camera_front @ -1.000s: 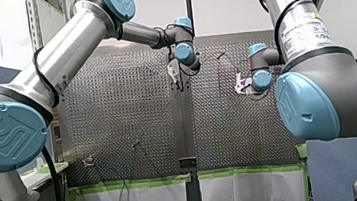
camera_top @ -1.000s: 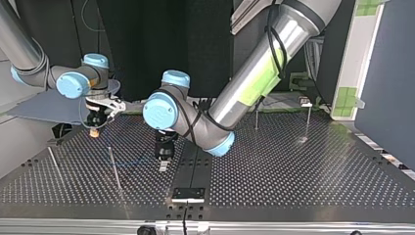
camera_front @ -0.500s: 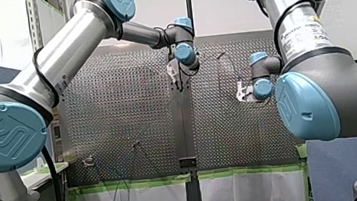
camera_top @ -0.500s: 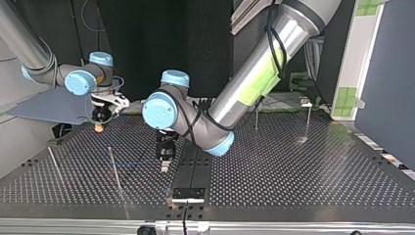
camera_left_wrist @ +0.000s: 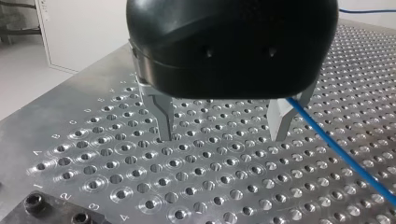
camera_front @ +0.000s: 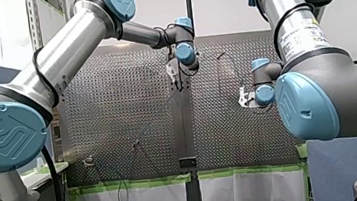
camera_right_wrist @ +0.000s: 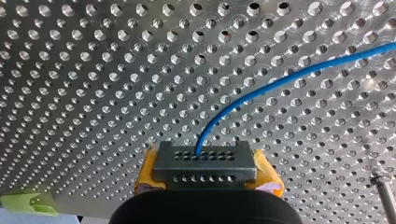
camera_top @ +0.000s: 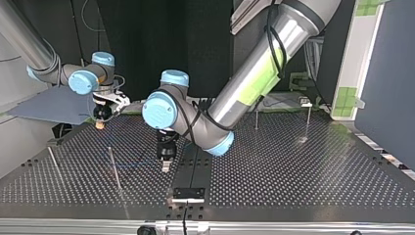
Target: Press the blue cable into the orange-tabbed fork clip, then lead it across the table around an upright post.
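1. Blue cable (camera_right_wrist: 261, 88) crosses the counter (camera_right_wrist: 93, 70), pinched between the yellow pads (camera_right_wrist: 147, 170) of your right tool (camera_right_wrist: 205, 163).
2. Your left tool (camera_left_wrist: 222, 123) stands spread, cable beside one finger (camera_left_wrist: 280, 121).
3. Probably the leading step; next, swing it round the post (camera_top: 114, 166).

over the last second my right gripper (camera_top: 100, 123), with the blue cable (camera_right_wrist: 261, 91) in its grip, travels a little toward the right of the top view and away from that camera, closer to the far edge of the table (camera_top: 293, 166). in the front view the same gripper, with its blue wrist joint (camera_front: 265, 94), goes lower and slightly rightward, step by step.
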Available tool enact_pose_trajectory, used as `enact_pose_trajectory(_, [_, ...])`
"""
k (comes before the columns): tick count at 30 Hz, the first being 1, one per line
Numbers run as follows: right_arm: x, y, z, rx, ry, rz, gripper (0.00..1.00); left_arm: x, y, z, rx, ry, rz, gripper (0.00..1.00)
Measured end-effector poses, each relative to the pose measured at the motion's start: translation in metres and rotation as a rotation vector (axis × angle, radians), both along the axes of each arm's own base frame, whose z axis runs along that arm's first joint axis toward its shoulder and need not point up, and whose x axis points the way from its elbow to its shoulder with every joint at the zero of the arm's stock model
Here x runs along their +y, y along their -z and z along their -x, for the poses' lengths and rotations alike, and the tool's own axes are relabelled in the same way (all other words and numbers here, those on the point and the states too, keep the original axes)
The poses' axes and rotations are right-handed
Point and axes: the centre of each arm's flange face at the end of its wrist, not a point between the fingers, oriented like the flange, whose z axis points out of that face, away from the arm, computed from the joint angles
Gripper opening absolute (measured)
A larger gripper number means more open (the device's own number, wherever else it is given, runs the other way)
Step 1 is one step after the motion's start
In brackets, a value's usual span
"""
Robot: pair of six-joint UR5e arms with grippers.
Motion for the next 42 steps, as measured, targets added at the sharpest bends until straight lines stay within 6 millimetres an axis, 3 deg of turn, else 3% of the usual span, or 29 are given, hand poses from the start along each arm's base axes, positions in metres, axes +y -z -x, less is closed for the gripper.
enact_pose_trajectory(19, [0.002, 0.011, 0.003, 0.006, 0.016, 0.016, 0.02, 0.000, 0.000, 0.000, 0.002, 0.000, 0.001, 1.00])
enact_pose_trajectory(25, [0.002, 0.025, 0.004, 0.019, 0.017, 0.000, 0.02, 0.000, 0.000, 0.000, 0.003, 0.000, 0.003, 1.00])
enact_pose_trajectory(32, [0.002, 0.054, 0.008, 0.043, 0.022, -0.039, 0.02, 0.000, 0.000, 0.000, 0.003, 0.000, 0.004, 1.00])
enact_pose_trajectory(42, [-0.003, 0.065, 0.018, 0.058, 0.036, -0.036, 0.02, 0.001, 0.001, 0.000, 0.003, -0.008, 0.004, 1.00])
